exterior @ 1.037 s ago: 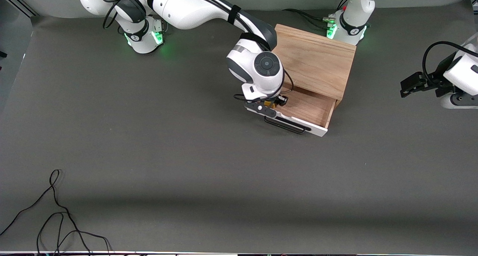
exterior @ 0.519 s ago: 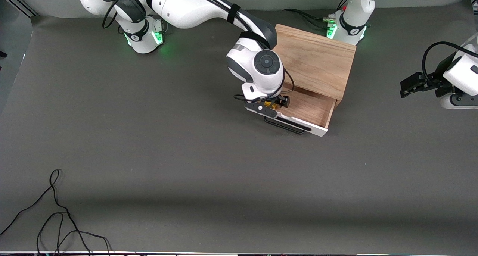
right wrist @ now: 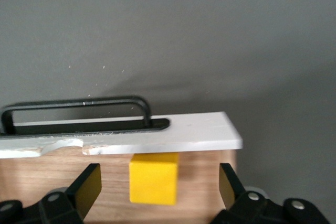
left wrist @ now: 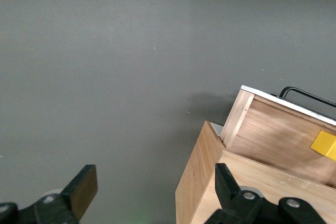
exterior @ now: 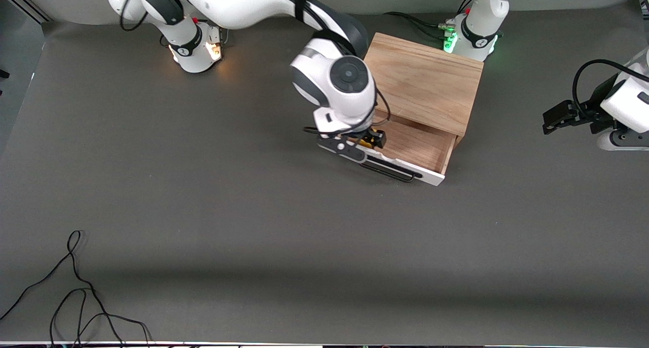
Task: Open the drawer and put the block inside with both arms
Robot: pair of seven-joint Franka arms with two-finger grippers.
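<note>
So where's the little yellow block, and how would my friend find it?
Look for the wooden cabinet near the left arm's base, with its drawer pulled open. The block sits inside, against the white front, right under the right gripper and its open jaws. It is the only bright yellow thing there.

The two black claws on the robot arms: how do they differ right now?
The right gripper hangs over the open drawer, straddling the yellow block lying inside without touching it. The left gripper waits over bare table at the left arm's end, with nothing between its fingers. The right gripper points down; the left gripper points down too. Both are black, two-fingered and open.
</note>
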